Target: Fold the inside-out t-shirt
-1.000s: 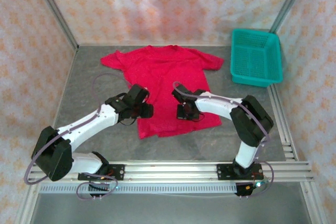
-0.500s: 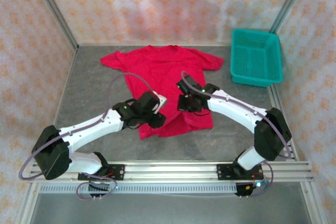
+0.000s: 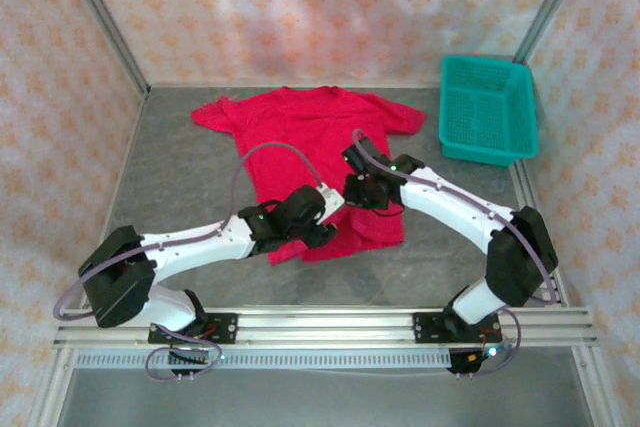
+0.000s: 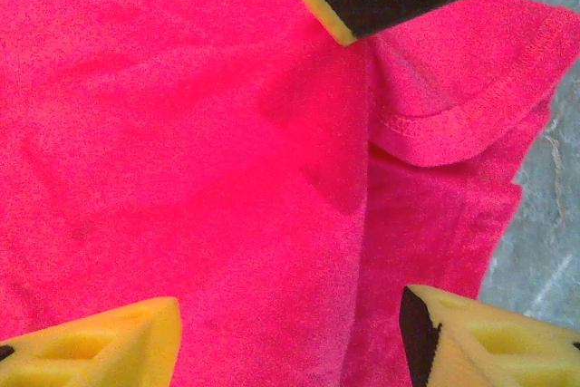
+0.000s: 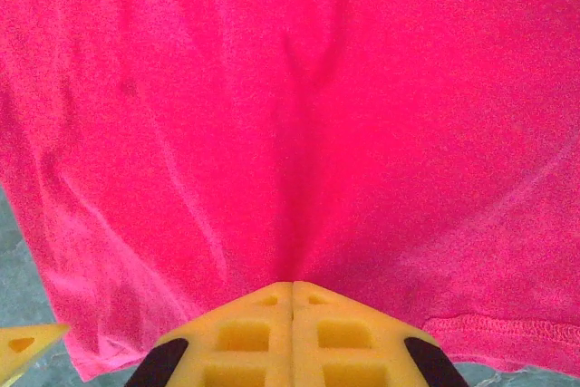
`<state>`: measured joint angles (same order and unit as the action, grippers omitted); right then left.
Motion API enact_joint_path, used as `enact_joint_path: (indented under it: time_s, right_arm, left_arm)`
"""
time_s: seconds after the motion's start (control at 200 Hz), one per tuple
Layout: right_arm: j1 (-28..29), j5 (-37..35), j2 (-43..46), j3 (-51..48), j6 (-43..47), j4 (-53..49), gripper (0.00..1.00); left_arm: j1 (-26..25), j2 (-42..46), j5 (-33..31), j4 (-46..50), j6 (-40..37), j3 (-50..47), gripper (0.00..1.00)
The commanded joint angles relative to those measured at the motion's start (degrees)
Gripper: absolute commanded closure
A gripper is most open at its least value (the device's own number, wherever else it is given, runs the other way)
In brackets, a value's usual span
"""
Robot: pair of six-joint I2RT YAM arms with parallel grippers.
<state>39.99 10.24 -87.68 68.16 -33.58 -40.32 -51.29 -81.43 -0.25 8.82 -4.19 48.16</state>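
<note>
T-shirt (image 3: 310, 127) lies flat mid-table (image 3: 180, 177), collar far, hem near. Its near-right part is bunched toward the centre, with one hemmed edge turned over onto the body.

Right gripper (image 3: 358, 190) sits over the shirt's right-centre. In the wrist view the right gripper (image 5: 292, 289) has its jaws pressed together, pinching shirt cloth, and creases run into the tips.

Left gripper (image 3: 328, 219) is just beside it on the near-left, over the hem area. In the wrist view the left gripper (image 4: 290, 307) has its fingers (image 4: 109, 342) spread wide, with cloth below and nothing clamped.

Basket (image 3: 490, 147) sits far right, just apart from the shirt's right sleeve.
</note>
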Motion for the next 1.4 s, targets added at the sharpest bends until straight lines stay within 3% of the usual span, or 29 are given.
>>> enact_joint_path:
  time_s: [0.0,0.175,0.32,0.445,0.575,0.666,1.086,1.206,1.396]
  right_arm:
    - [-0.19,1.89,3.09,0.75,-0.65,-0.69,1.0]
    - [-1.64,3.28,4.05,-0.2,-1.37,0.51,1.0]
    - [-2.43,3.82,2.47,-0.99,-1.58,1.09,1.0]
    - [-3.95,3.86,1.2,-1.84,-1.32,1.17,1.0]
    - [-6.5,7.62,1.54,-3.5,-2.74,4.53,1.0]
    - [-6.94,10.23,1.8,-3.78,-4.06,6.77,1.0]
    - [-7.16,11.11,0.54,-2.16,-4.21,6.48,1.0]
    - [-7.2,11.17,0.73,-2.16,-4.43,6.27,1.0]
    - [-8.27,9.73,3.03,-2.68,-3.47,4.43,1.0]
  left_arm:
    - [0.17,-2.96,-4.64,-3.59,-1.0,-2.17,0.33]
    - [0.17,-5.03,-3.16,-5.2,0.04,-2.0,0.33]
    - [1.04,1.28,-2.12,-8.29,-0.37,-7.8,0.33]
    - [4.76,7.23,1.72,-5.51,-0.68,-10.74,0.33]
    - [5.33,9.45,3.68,-4.39,-0.39,-12.13,0.31]
    - [5.24,7.7,5.95,-6.82,1.0,-12.98,0.23]
    - [1.96,-1.41,6.94,-15.88,2.67,-10.63,0.2]
    - [1.37,-6.1,5.33,-17.86,2.78,-9.48,0.2]
    - [1.73,-7.83,-2.23,-16.21,0.98,-8.57,0.25]
